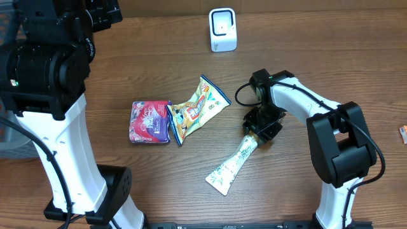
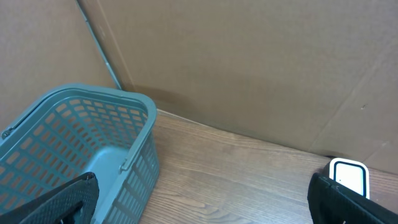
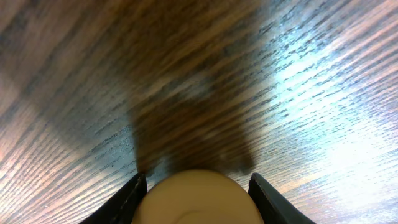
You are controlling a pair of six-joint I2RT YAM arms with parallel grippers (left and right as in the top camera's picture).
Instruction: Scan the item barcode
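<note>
The item, a white and green tube (image 1: 232, 162) with a beige cap, lies on the wooden table in the overhead view. My right gripper (image 1: 257, 133) is down at its cap end. In the right wrist view the beige cap (image 3: 199, 202) fills the space between my right gripper's (image 3: 196, 180) two black fingers, which press in on both sides. No barcode shows. The white scanner (image 1: 222, 30) stands at the table's back edge. My left gripper (image 2: 200, 190) is open and empty, raised at the far left, with the scanner (image 2: 348, 177) beside its right finger.
A yellow snack bag (image 1: 197, 108) and a pink pouch (image 1: 150, 121) lie left of the tube. A teal plastic basket (image 2: 74, 124) sits under the left gripper, against a cardboard wall. A small orange object (image 1: 403, 133) is at the right edge.
</note>
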